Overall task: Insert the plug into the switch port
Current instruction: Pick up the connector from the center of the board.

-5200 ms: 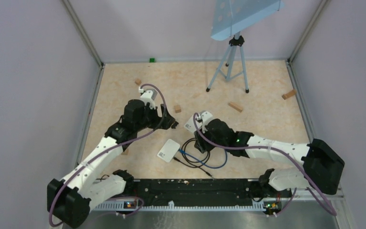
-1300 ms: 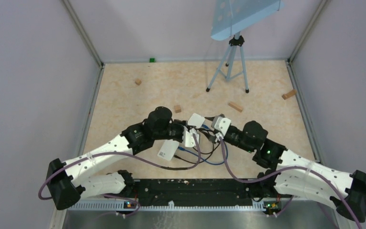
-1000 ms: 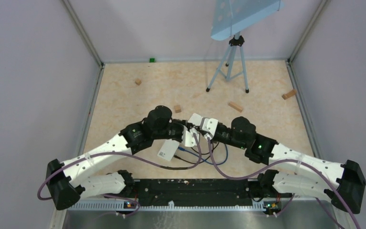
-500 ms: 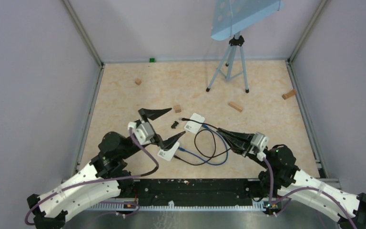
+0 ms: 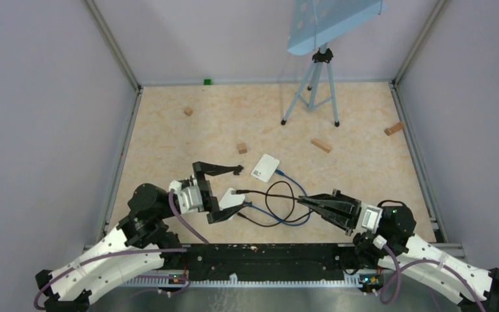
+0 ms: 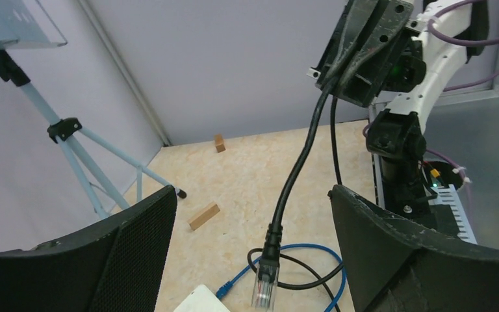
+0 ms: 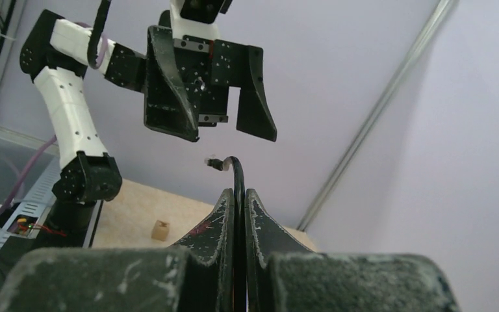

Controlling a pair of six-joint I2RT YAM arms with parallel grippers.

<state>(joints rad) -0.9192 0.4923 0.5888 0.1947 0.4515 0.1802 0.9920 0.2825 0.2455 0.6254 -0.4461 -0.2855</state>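
Over table (image 5: 169, 130), plug (image 6: 264, 286) inside L end effector (image 6: 252, 195)

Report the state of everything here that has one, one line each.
left pincer: open wide, empty.
right pincer: shut on the black cable.
black cable: gripped by the right pincer, plug end in the air.
plug: unplugged, between the left pincer's fingers, touching neither.
blue cable: lying looped on the table.

A robotics lab test cell is indicated: a beige table (image 5: 234, 110) is enclosed by plain lilac walls (image 5: 39, 97) and aluminium posts (image 5: 112, 45), a tripod (image 5: 312, 91) carrying a perforated panel (image 5: 331, 23) is set up, and wooden blocks (image 5: 320, 145) are scattered about.
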